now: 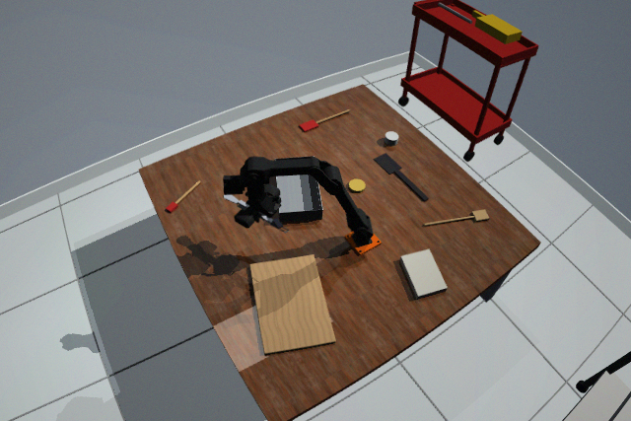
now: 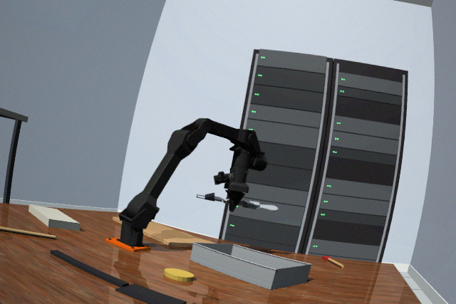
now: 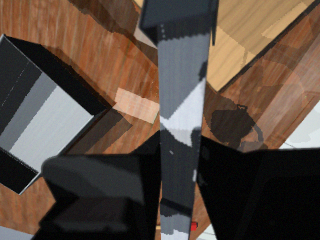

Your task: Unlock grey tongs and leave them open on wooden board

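My gripper (image 2: 234, 206) (image 3: 173, 134) is shut on the grey tongs (image 1: 233, 199) (image 2: 266, 206) (image 3: 183, 80) and holds them in the air, above the table. The gripper points down. The tongs lie nearly level across the fingers, sticking out on both sides; their arms look close together. The fingertips are hidden behind the arm in the top view. The roasting tin (image 1: 301, 216) (image 2: 235, 263) (image 3: 55, 130) stands on the table beside and below the tongs. The wooden board (image 1: 293, 324) (image 2: 156, 229) (image 3: 250, 30) lies flat, with nothing on it.
A yellow disc (image 1: 357, 185) (image 2: 179, 274) lies near the tin. A black spatula (image 1: 410, 184), a white block (image 1: 424, 273) (image 2: 55, 216), a white cup (image 1: 391, 137), a wooden spatula (image 1: 454, 220) and two red-headed ones (image 1: 309, 125) (image 1: 172, 206) are spread around the table.
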{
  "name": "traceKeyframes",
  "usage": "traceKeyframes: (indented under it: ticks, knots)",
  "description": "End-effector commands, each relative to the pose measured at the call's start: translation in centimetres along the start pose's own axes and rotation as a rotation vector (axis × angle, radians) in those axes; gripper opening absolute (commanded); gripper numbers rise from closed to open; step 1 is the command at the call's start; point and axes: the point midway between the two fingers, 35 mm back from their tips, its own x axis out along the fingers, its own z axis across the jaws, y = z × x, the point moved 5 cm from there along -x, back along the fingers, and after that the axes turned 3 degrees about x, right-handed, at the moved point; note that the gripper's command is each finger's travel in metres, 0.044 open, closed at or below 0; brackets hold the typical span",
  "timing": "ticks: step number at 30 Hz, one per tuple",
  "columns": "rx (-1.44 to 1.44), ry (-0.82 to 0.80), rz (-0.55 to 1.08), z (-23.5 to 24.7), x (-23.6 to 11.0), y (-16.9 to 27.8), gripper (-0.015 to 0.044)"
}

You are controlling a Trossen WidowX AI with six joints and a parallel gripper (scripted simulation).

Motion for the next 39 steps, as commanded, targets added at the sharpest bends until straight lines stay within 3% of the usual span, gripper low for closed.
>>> traceKeyframes:
  ticks: [1,20,39]
  knots:
    - [0.056,0.018,-0.006,-2.1,-0.1,-1.6,-0.0150]
    - [0.384,0.050,-0.060,-10.7,-0.2,-11.4,-0.0150]
    - [0.711,0.028,-0.137,-15.7,-0.3,-23.9,-0.0150]
